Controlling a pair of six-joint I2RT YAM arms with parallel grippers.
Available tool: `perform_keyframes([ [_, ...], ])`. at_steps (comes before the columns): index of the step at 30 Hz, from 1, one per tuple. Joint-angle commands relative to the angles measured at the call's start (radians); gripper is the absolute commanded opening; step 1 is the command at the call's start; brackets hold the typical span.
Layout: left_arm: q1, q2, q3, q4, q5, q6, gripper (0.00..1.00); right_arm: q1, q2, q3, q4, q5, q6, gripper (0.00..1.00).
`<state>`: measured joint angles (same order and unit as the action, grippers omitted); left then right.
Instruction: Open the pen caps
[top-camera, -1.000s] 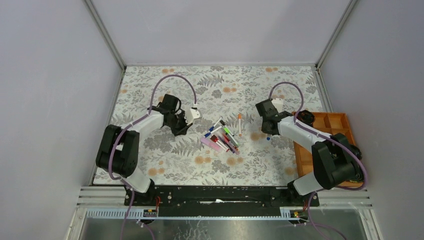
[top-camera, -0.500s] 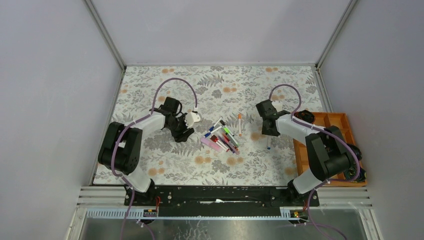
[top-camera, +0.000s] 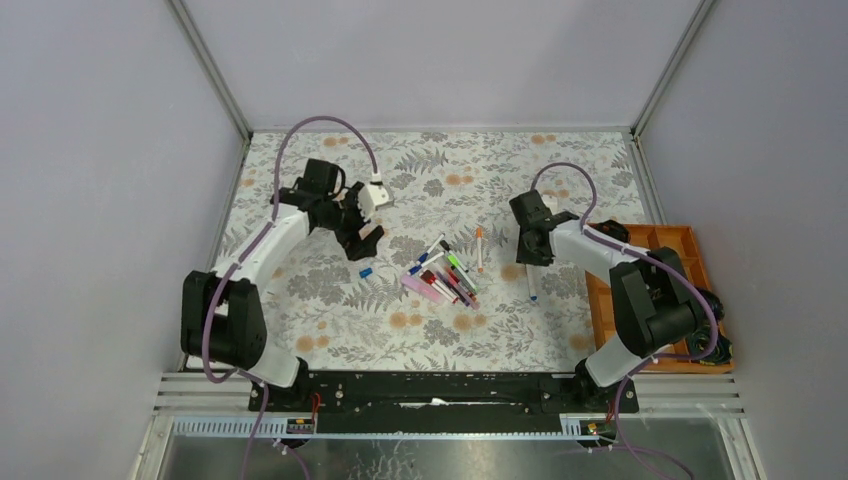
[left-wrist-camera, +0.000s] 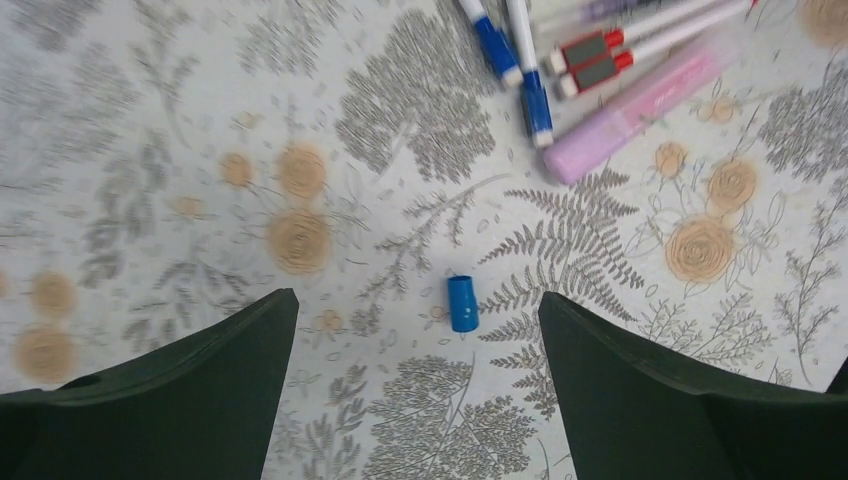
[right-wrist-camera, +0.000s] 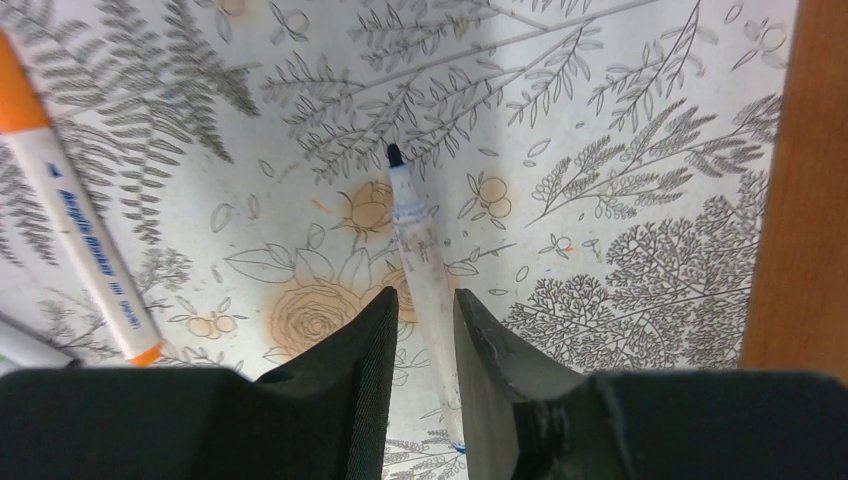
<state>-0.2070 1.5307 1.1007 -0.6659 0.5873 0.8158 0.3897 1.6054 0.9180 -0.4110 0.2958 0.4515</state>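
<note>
Risk sits on both sides: the left end effector (left-wrist-camera: 415, 298) hangs released above the loose blue cap (left-wrist-camera: 461, 303) on the desk (left-wrist-camera: 150, 100) — it may roll away. Whether the right end effector (right-wrist-camera: 422, 295) clamps the uncapped pen (right-wrist-camera: 415, 230) it straddles, I cannot tell — lifting could drag it.

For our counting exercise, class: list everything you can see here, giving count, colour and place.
cloth: one, floral, under everything
loose cap: one, blue, on the cloth beneath the left gripper
uncapped pen: one, white barrel, dark tip, between the right gripper's fingers
pen pile: several, mixed colours, centre; count unclear
orange pen: one, white barrel, lying alone right of the pile
tray: one, orange, right edge
left gripper: one, dark, open
right gripper: one, dark, straddling the uncapped pen
</note>
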Motion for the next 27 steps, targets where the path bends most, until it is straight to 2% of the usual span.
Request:
perform_keyframes([
  [1,0.025,-0.058,0.112,-0.127,0.059,-0.04,0.98,-0.003,-0.065,0.088,-0.058,0.041,-0.043,0.35],
  [6,0.051,-0.063,0.244,-0.241,0.075,-0.076,0.98,0.028,-0.082,0.127,-0.047,-0.028,-0.055,0.41],
  [11,0.066,-0.082,0.284,-0.281,0.082,-0.129,0.98,0.109,0.02,0.246,-0.029,-0.119,-0.044,0.51],
  [18,0.104,-0.133,0.26,-0.319,0.106,-0.144,0.98,0.136,0.22,0.383,-0.018,-0.166,-0.038,0.5],
  [27,0.109,-0.165,0.261,-0.364,0.143,-0.135,0.98,0.139,0.319,0.359,0.013,-0.171,-0.045,0.44],
])
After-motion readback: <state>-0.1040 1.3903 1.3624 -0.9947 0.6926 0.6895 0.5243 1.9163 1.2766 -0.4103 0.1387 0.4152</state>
